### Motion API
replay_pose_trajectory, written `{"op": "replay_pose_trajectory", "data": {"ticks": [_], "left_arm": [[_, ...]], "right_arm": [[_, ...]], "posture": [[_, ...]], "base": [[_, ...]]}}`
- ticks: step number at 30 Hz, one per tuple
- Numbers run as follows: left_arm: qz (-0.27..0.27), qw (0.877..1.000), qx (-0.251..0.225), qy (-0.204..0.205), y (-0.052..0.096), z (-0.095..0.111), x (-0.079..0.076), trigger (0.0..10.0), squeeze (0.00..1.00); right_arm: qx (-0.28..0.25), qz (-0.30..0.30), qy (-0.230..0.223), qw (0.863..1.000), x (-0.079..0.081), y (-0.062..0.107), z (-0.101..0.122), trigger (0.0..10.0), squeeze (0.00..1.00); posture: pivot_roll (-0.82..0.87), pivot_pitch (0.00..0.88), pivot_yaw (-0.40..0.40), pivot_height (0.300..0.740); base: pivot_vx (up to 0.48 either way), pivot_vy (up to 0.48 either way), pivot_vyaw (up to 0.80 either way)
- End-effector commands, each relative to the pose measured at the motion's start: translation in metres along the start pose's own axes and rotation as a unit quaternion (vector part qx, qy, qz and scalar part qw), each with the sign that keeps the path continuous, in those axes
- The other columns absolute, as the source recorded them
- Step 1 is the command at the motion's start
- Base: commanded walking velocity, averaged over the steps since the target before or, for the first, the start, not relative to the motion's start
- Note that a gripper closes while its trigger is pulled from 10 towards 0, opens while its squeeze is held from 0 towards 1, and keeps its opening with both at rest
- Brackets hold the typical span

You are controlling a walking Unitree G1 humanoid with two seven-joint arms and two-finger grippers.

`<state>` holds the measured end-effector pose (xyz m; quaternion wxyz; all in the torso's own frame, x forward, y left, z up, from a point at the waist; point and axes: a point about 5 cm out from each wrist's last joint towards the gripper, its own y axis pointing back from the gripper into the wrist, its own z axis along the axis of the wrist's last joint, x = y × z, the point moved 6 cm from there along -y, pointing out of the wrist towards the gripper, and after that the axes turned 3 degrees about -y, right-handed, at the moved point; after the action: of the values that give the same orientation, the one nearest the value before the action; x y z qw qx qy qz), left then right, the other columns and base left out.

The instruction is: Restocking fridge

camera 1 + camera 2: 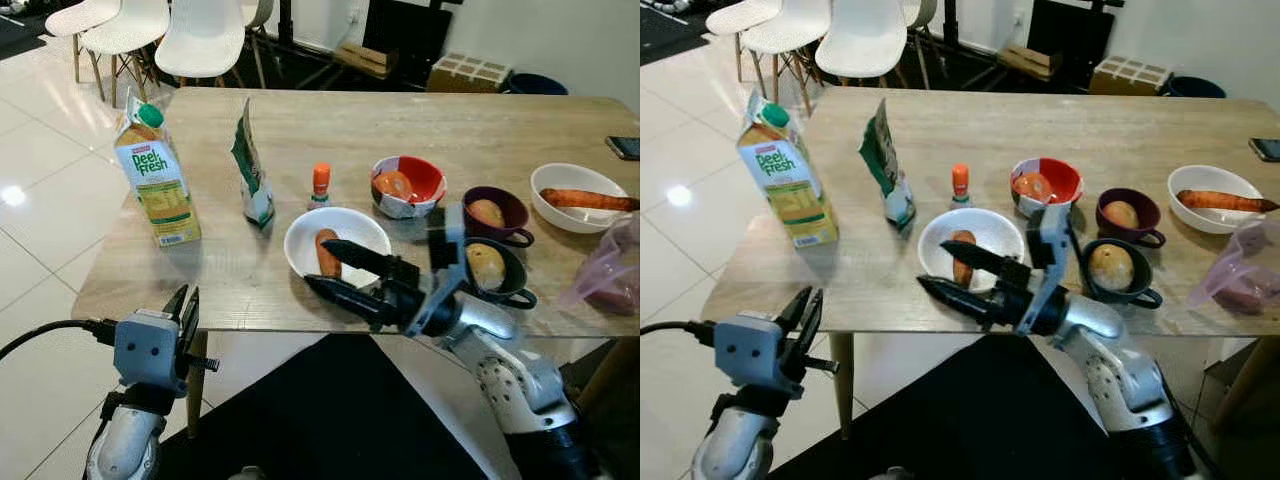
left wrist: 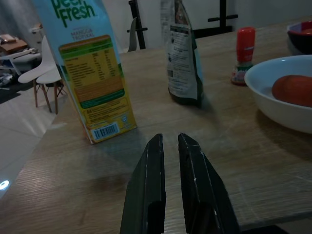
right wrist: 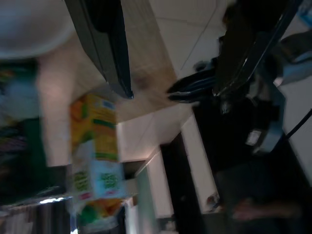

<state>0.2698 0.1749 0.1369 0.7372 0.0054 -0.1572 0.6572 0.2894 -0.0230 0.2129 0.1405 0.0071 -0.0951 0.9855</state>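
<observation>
A Peel Fresh juice carton (image 1: 157, 182) stands upright at the table's left end, with a green pouch (image 1: 252, 170) and a small orange-capped bottle (image 1: 320, 186) to its right. My right gripper (image 1: 316, 262) is open at the table's front edge, its fingers pointing left across the near rim of a white bowl (image 1: 360, 228) that holds an orange-brown sausage-like piece (image 1: 326, 252). My left gripper (image 1: 187, 297) hangs below the front left corner, shut on nothing. In the left wrist view its fingers (image 2: 155, 165) point just right of the carton (image 2: 85, 68). The right wrist view is blurred.
Further right on the wooden table (image 1: 480, 130) are a red bowl (image 1: 410, 185), a purple cup (image 1: 495, 213) and a dark cup (image 1: 492, 268) with a potato each, a white bowl with a carrot (image 1: 582, 198) and a pink bag (image 1: 612, 270). White chairs (image 1: 200, 40) stand behind.
</observation>
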Motion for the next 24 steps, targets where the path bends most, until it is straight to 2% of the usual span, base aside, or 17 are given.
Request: {"op": "replay_pose_trajectory", "data": {"ticks": [1,2,3,4,8,11,12,14,20,24], "left_arm": [[0.004,1.0,0.018,-0.007,0.001,-0.008,0.005,10.0,0.0],[0.012,1.0,0.014,-0.011,-0.003,-0.006,0.01,10.0,0.0],[0.012,1.0,0.014,-0.011,-0.003,-0.006,0.01,10.0,0.0],[0.021,1.0,0.01,-0.015,-0.007,-0.004,0.015,10.0,0.0],[0.03,0.999,0.005,-0.019,-0.013,-0.001,0.021,10.0,0.0],[0.032,0.999,0.006,-0.022,-0.015,0.0,0.022,10.0,0.0],[0.032,0.999,0.006,-0.022,-0.015,0.0,0.022,10.0,0.0],[0.032,0.999,0.007,-0.02,-0.015,0.0,0.02,10.0,0.0],[0.025,0.999,0.009,-0.016,-0.013,-0.001,0.013,10.0,0.0],[0.024,1.0,0.01,-0.016,-0.013,-0.002,0.012,10.0,0.0]], "right_arm": [[0.04,0.002,0.007,0.999,-0.001,-0.008,-0.017,10.0,0.0],[0.063,-0.007,0.024,0.998,-0.007,-0.014,-0.026,10.0,0.0],[0.063,-0.007,0.024,0.998,-0.007,-0.014,-0.026,10.0,0.0],[0.082,-0.021,0.037,0.996,-0.014,-0.018,-0.033,10.0,0.0],[0.111,-0.045,0.061,0.991,-0.026,-0.023,-0.043,10.0,0.0],[0.192,-0.103,0.116,0.969,-0.052,-0.018,-0.07,10.0,0.0],[0.192,-0.103,0.116,0.969,-0.052,-0.018,-0.07,10.0,0.0],[0.228,-0.119,0.148,0.955,-0.06,-0.014,-0.081,10.0,0.0],[0.251,-0.122,0.172,0.945,-0.065,-0.011,-0.087,10.0,0.0],[0.252,-0.129,0.177,0.943,-0.07,-0.009,-0.085,10.0,0.0]], "posture": [[-0.07,0.12,-0.022,0.74],[-0.07,0.124,-0.029,0.74],[-0.07,0.124,-0.029,0.74],[-0.07,0.124,-0.031,0.74],[-0.07,0.127,-0.034,0.74],[-0.07,0.129,-0.038,0.74],[-0.07,0.129,-0.038,0.74],[-0.07,0.131,-0.038,0.74],[-0.06,0.134,-0.039,0.74],[-0.06,0.135,-0.039,0.74]], "base": [[0.0,0.0,0.0],[0.0,0.0,0.0],[0.0,0.0,0.0],[0.0,0.0,0.0],[0.0,0.0,0.0],[0.0,0.0,0.0],[0.0,0.0,0.0],[0.0,0.0,0.0],[0.0,0.0,0.0],[0.0,0.0,0.0]]}}
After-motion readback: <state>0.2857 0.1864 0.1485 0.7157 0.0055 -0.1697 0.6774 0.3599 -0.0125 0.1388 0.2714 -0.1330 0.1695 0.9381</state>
